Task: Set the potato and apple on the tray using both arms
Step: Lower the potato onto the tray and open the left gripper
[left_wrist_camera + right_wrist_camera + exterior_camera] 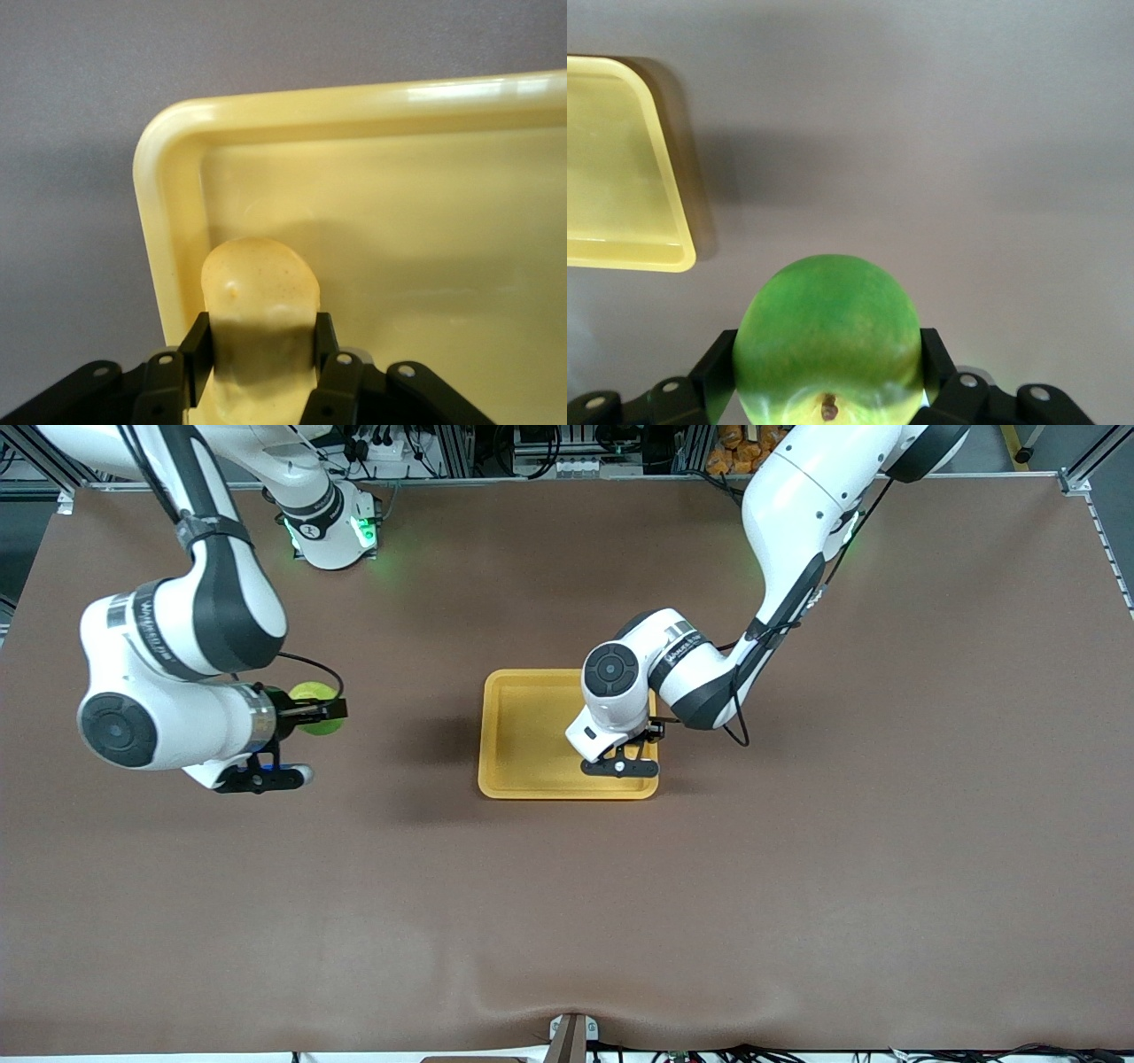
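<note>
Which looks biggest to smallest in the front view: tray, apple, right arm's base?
1. Tray, clearly largest.
2. Right arm's base, partly cut by the arm in front.
3. Apple, smallest, partly covered by the right pincer holding it; it is up in the air, so nearness to the camera may inflate it.

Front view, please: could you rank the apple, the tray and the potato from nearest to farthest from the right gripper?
1. The apple: held between the fingers of the right gripper, above the table toward the right arm's end.
2. The tray: mid-table, its rim facing the apple.
3. The potato: in the left gripper, over the tray's corner toward the left arm's end.
</note>
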`<action>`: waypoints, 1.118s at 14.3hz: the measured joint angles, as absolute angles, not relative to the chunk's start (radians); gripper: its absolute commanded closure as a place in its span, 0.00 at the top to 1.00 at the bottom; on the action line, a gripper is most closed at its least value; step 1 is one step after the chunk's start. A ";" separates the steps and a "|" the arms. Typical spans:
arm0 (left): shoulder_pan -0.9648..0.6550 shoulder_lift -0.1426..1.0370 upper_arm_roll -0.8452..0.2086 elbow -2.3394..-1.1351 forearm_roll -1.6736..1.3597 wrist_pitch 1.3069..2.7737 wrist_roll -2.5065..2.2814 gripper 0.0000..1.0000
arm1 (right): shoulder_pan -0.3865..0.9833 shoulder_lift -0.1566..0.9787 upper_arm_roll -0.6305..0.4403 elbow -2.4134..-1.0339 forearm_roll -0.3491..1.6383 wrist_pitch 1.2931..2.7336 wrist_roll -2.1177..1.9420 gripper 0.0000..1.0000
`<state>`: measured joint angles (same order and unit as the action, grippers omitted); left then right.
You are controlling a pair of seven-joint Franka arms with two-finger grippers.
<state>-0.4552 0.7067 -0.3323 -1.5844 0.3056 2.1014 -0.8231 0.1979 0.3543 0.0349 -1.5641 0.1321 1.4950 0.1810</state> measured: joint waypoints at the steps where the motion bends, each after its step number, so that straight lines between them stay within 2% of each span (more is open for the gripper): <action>1: -0.455 0.709 -0.332 -1.584 0.306 2.101 -0.824 0.25 | 0.215 0.355 0.035 -1.567 0.140 1.507 0.206 0.00; 2: -0.455 0.711 -0.331 -1.584 0.306 2.101 -0.824 0.27 | 0.231 0.356 0.035 -1.571 0.154 1.525 0.232 0.00; 3: -0.455 0.714 -0.329 -1.584 0.306 2.101 -0.824 0.38 | 0.245 0.357 0.035 -1.576 0.167 1.544 0.254 0.00; 4: -0.455 0.716 -0.327 -1.584 0.306 2.101 -0.824 0.87 | 0.258 0.358 0.035 -1.585 0.176 1.566 0.275 0.00; 5: -0.455 0.717 -0.325 -1.584 0.306 2.101 -0.824 1.00 | 0.273 0.359 0.035 -1.595 0.178 1.588 0.301 0.00; 9: -0.454 0.718 -0.318 -1.574 0.306 2.101 -0.826 1.00 | 0.371 0.372 0.036 -1.628 0.180 1.698 0.434 0.00; 12: -0.438 0.701 -0.316 -1.515 0.306 2.075 -0.830 1.00 | 0.430 0.391 0.036 -1.649 0.181 1.765 0.505 0.00; 16: -0.339 0.582 -0.319 -1.465 0.286 1.959 -0.828 1.00 | 0.464 0.417 0.036 -1.650 0.189 1.806 0.558 0.00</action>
<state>-0.3386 0.5822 -0.3187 -1.4652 0.2857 1.9587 -0.8278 0.4644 0.4172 0.0357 -1.6505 0.1885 1.8057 0.5583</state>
